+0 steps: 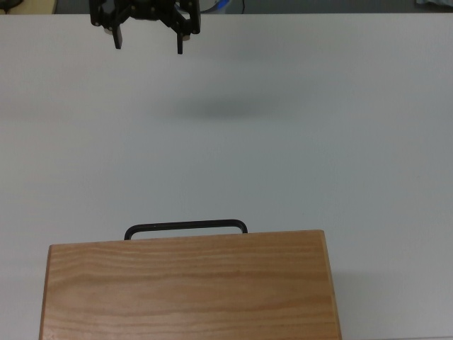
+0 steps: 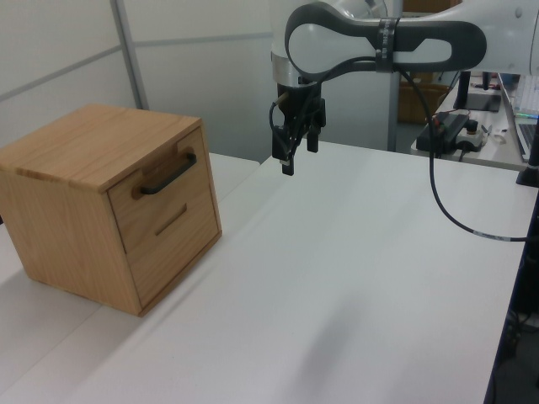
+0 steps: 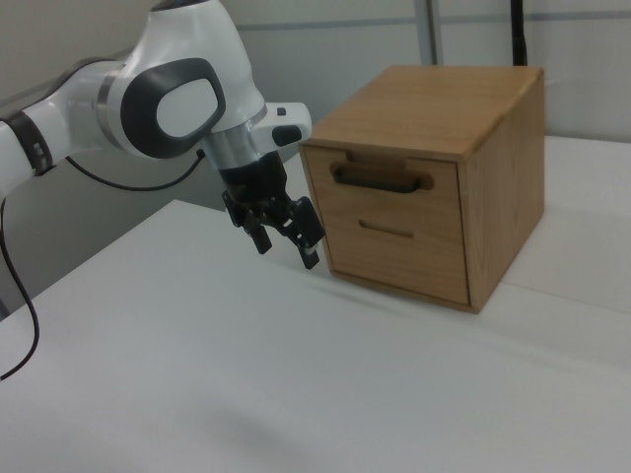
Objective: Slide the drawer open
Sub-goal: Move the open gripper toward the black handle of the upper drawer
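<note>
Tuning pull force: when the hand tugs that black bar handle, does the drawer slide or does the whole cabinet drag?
Cabinet looks like solid wood, sitting loose on the smooth white table, nothing visibly clamping it, so it may skid toward the hand. The bar handle looks like rigid metal and shouldn't flex. The pull is high on the front, so slight tipping is possible.

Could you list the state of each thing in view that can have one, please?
Drawer: shut, front flush with the cabinet.
Handle: free, nothing gripping it.
Gripper: open, empty, above the table, apart from the handle.
</note>
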